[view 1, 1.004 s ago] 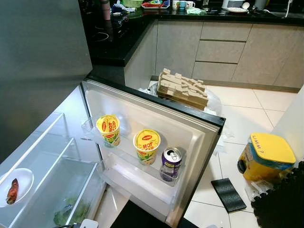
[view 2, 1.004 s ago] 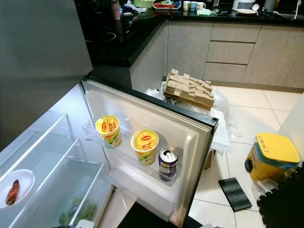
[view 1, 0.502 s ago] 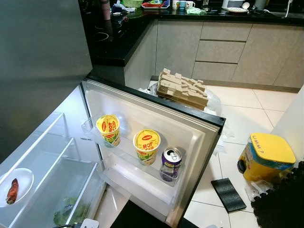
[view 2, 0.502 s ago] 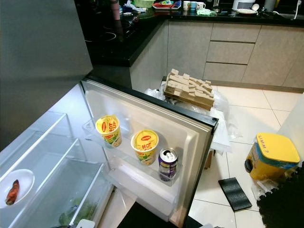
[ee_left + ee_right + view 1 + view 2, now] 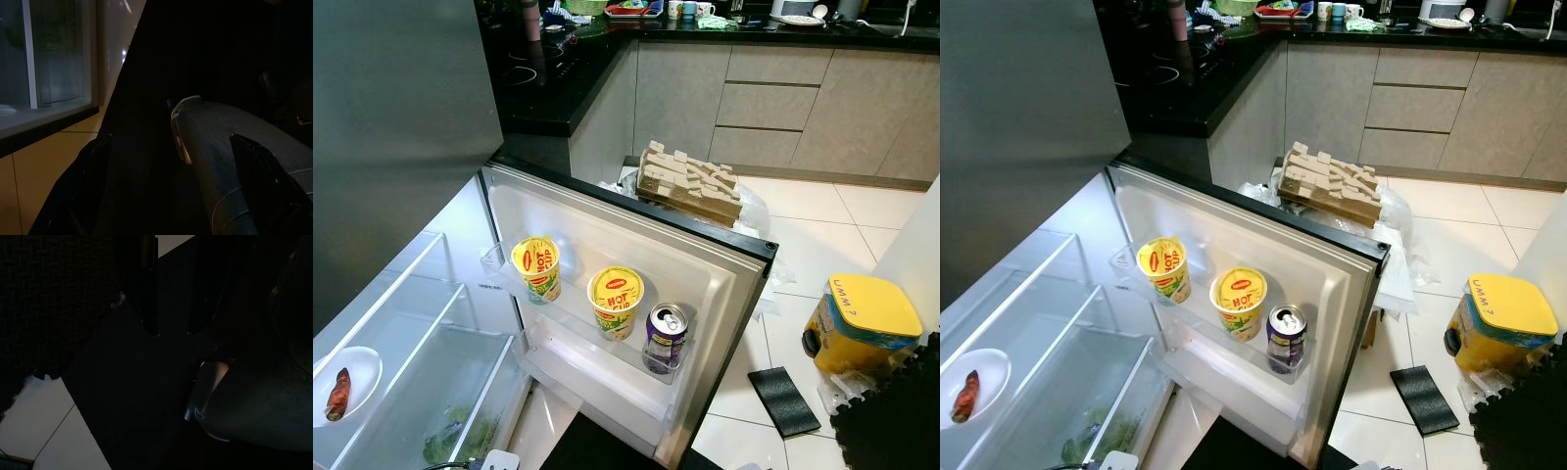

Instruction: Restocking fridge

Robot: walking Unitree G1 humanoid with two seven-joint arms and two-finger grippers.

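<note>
Head camera, left and right eye views: the fridge door (image 5: pixel 705 257) stands open, and its upper door shelf (image 5: pixel 607 364) carries three items in a row. Farthest from the can is a yellow cup (image 5: pixel 536 268) with a lid reading "HOT CUP"; in the middle is a second yellow cup (image 5: pixel 616 302) with a red brand oval on the lid, its lettering also reading "HOT CUP"; nearest the door's free edge is a purple drink can (image 5: pixel 665 338), upright, pull-tab up. Inside the fridge, a white dish (image 5: pixel 340 386) holds a reddish piece of food, and greens lie in the clear crisper drawer (image 5: pixel 450 411). On the tiled floor sits a yellow container (image 5: pixel 860 321) with handwriting on its lid, roughly "UMM?". Left wrist view: dark; the left gripper (image 5: pixel 171 186) hangs low, fingers spread wide, holding nothing. Right wrist view: very dark; the right gripper's finger spacing cannot be determined.
</note>
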